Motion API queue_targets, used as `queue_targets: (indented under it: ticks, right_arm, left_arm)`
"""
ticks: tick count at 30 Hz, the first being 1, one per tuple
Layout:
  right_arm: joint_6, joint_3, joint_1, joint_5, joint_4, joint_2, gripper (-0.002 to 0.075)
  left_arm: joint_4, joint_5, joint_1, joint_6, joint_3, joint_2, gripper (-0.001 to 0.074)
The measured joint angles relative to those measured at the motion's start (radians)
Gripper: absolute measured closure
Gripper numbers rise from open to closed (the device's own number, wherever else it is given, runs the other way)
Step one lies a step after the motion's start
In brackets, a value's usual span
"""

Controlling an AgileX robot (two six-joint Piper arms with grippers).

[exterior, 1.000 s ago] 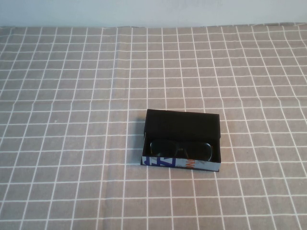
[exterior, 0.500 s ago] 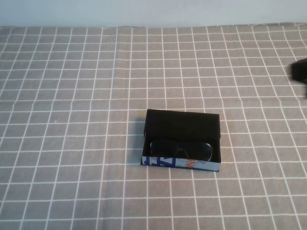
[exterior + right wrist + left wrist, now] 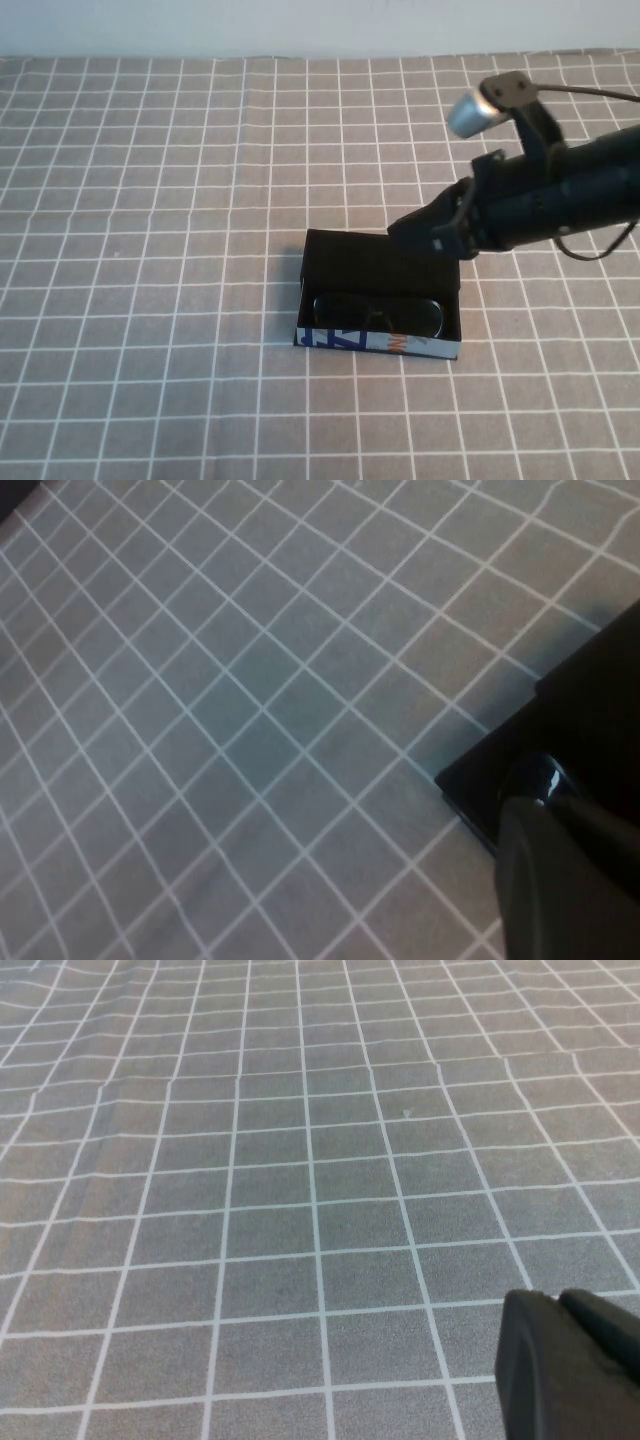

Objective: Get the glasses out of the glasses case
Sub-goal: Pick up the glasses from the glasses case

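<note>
I read the job as barely started: the glasses lie inside the glasses case, nothing has been lifted, and the whole removal is left to do. The flap is already open, so no lid work seems needed.

I take the case as my landmark. It sits on the grey checked tablecloth, toward the near middle of the cloth. My right arm reaches in from the case's right, and the right gripper hovers over the case's far right corner, above the black flap. That claw is clenched; the dark fingers merge with the flap. It holds nothing that I can see. In the right wrist view a shiny rounded bit of the glasses peeks out at the case's corner, close by the claw's tip.

The left gripper is out of the overhead view. Its own camera shows only bare cloth and a dark fingertip, with the case nowhere in sight. That gripper is closed too.

The case is a black open box, its near wall white with blue and orange print. The glasses are black, thick-framed, with dark glossy lenses, lying flat against the printed wall, a little narrower than the case.
</note>
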Motion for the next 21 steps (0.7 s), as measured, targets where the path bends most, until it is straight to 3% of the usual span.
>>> queue_targets:
  ticks: [4, 12, 16, 19, 21]
  right_arm:
    - [-0.055, -0.074, 0.015, 0.049, -0.078, 0.090, 0.0744]
    - [0.005, -0.239, 0.183, 0.076, -0.657, 0.182, 0.0744]
    - [0.013, -0.261, 0.255, 0.067, -0.836, 0.214, 0.0742]
    - [0.019, -0.263, 0.290, 0.046, -0.909, 0.243, 0.0713]
    - [0.023, -0.265, 0.297, 0.031, -0.924, 0.259, 0.0650]
  left_arm:
    - [0.000, 0.000, 0.000, 0.000, 0.000, 0.000, 0.0740]
    - [0.000, 0.000, 0.000, 0.000, 0.000, 0.000, 0.0740]
    - [0.000, 0.000, 0.000, 0.000, 0.000, 0.000, 0.0740]
    - [0.000, 0.000, 0.000, 0.000, 0.000, 0.000, 0.0740]
    - [0.000, 0.000, 0.000, 0.000, 0.000, 0.000, 0.0740]
